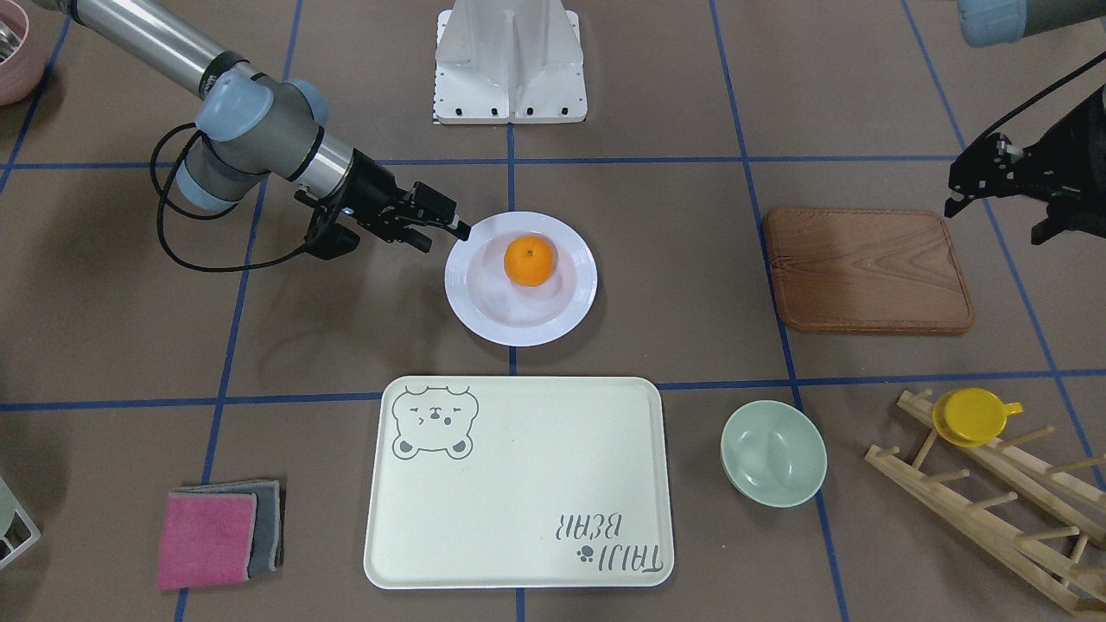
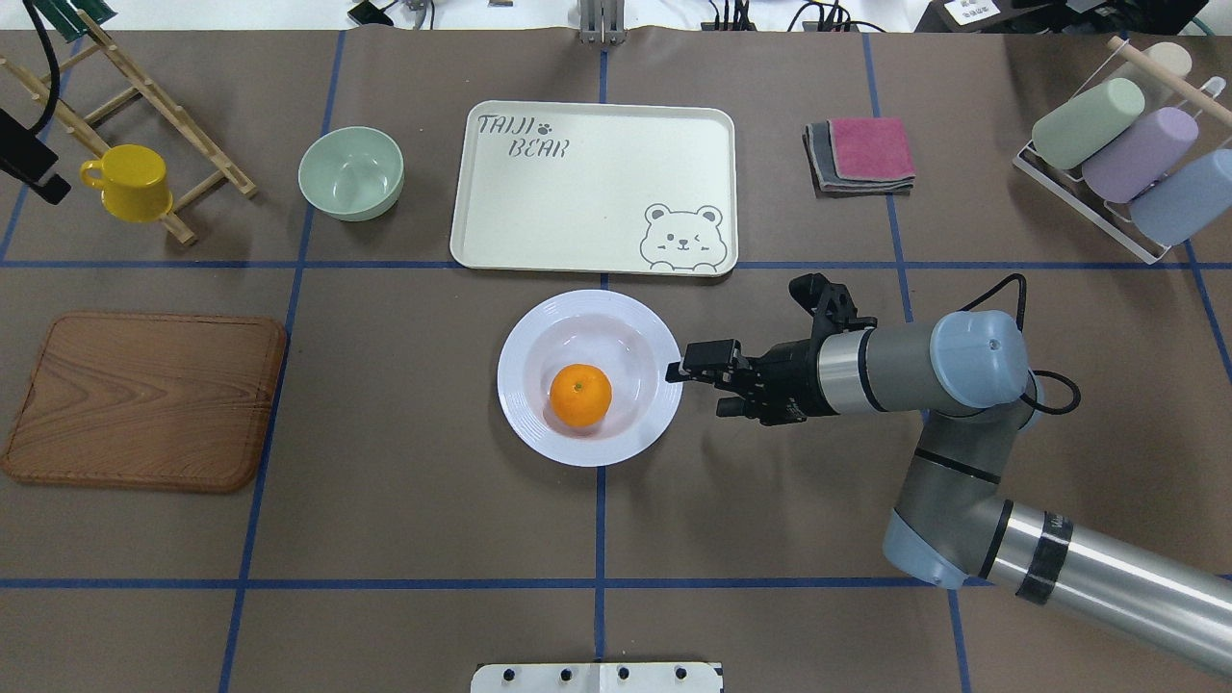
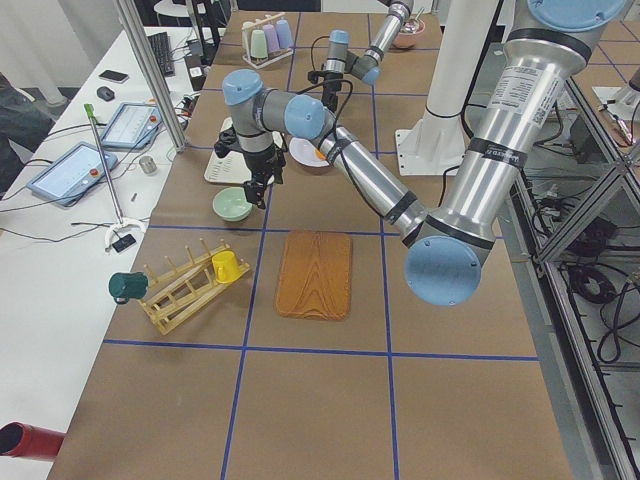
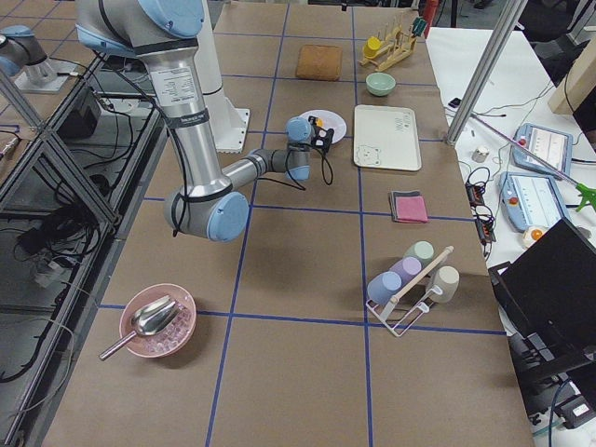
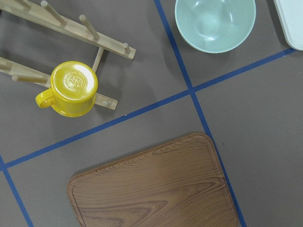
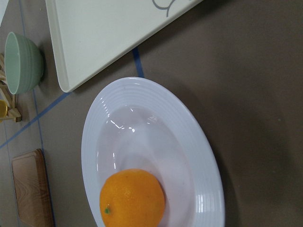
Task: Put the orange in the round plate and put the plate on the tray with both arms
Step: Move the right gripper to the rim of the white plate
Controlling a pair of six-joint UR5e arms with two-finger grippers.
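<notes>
The orange (image 1: 529,261) lies in the well of the white round plate (image 1: 484,304), which sits on the table just on the robot's side of the cream tray (image 1: 518,484). My right gripper (image 1: 458,231) reaches in low and sideways, its leading finger above the plate's rim; the jaws look open with nothing between them. In the right wrist view the orange (image 6: 132,198) and plate (image 6: 208,189) fill only part of the frame, and no fingers show. My left gripper (image 1: 994,223) hangs high over the far corner of the wooden board (image 1: 868,269). It looks open and holds nothing.
A pale-green bowl (image 1: 773,453) stands beside the tray. Further out is a wooden rack with a yellow cup (image 1: 976,416). Folded pink and grey cloths (image 1: 216,536) lie on the tray's other side. A wire rack of pastel cups (image 2: 1126,154) stands at the far right corner.
</notes>
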